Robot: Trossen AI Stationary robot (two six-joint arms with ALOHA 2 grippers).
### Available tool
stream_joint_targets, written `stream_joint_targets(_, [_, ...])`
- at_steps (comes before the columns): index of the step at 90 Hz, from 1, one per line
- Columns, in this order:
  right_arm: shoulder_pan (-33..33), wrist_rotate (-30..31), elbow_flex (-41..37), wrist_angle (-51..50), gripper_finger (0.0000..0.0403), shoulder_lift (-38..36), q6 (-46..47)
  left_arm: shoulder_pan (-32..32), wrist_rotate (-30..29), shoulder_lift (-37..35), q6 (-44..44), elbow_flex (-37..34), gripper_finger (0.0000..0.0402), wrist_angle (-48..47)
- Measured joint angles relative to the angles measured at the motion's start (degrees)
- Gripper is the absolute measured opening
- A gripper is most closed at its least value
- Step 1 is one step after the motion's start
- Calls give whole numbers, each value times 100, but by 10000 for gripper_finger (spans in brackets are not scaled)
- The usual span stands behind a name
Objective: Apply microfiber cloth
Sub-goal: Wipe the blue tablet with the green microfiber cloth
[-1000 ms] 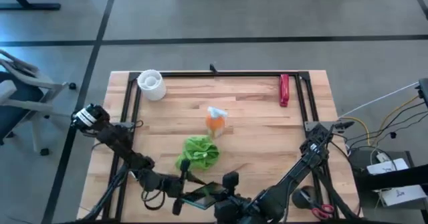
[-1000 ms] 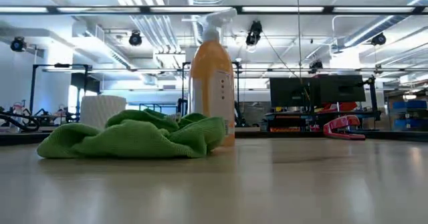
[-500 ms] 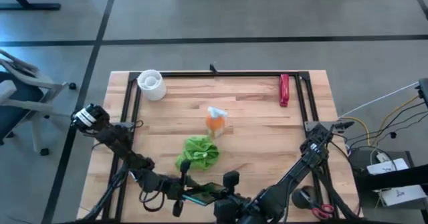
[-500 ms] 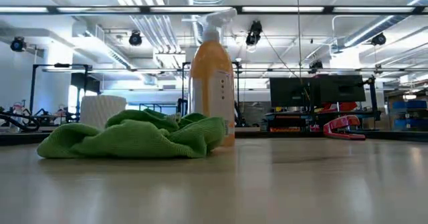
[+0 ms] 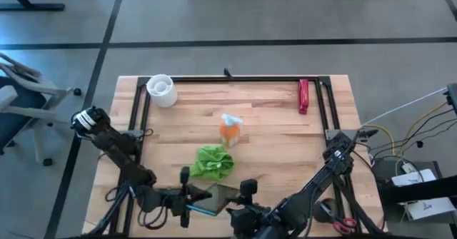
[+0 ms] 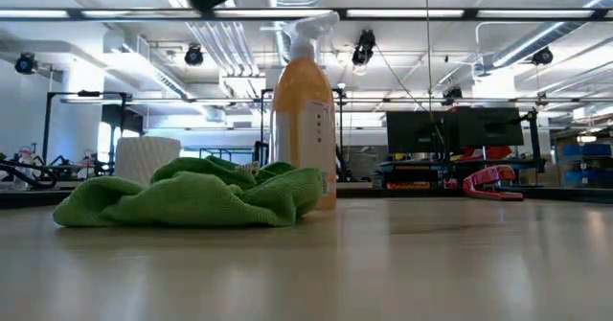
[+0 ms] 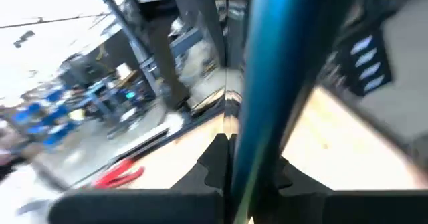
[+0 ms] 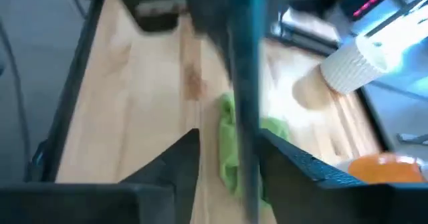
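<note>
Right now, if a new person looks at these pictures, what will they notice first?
Probably the crumpled microfiber cloth, bright green near the table's middle, with the orange spray bottle standing just behind it. At the near edge, the left gripper holds a dark slab, with the right gripper open at its other end.

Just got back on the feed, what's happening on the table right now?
Both arms are at the near edge of the table, the left one holding a black slab. The left gripper is at one end and the right gripper at the other, only the left jaws closed on it. The microfiber cloth lies crumpled just beyond, untouched, with the orange spray bottle behind it.
</note>
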Motion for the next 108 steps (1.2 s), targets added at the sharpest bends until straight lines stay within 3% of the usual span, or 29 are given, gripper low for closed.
stream_joint_targets(22, [62,-71,0,-1309,157,-213,1005,-574,-1310,-521,160,2,7,-1496])
stream_joint_targets(39, [73,-73,-131,-2375,152,-202,2013,-671,-1496,-625,414,-4,7,-2843])
stream_joint_targets(59, [60,-67,-710,-2310,137,-202,2360,-544,-1553,-180,331,-33,6,-3082])
stream_joint_targets(77, [25,-65,-1454,-2246,126,-191,2851,-432,-2641,425,260,-36,6,-3062])
stream_joint_targets(95, [2,-39,-1923,-1807,117,-191,2942,-45,-2145,1008,-261,-32,6,-3029])
stream_joint_targets(108, [-41,464,-2130,-934,111,-191,2401,301,-1703,1125,-1290,-25,6,-3033])
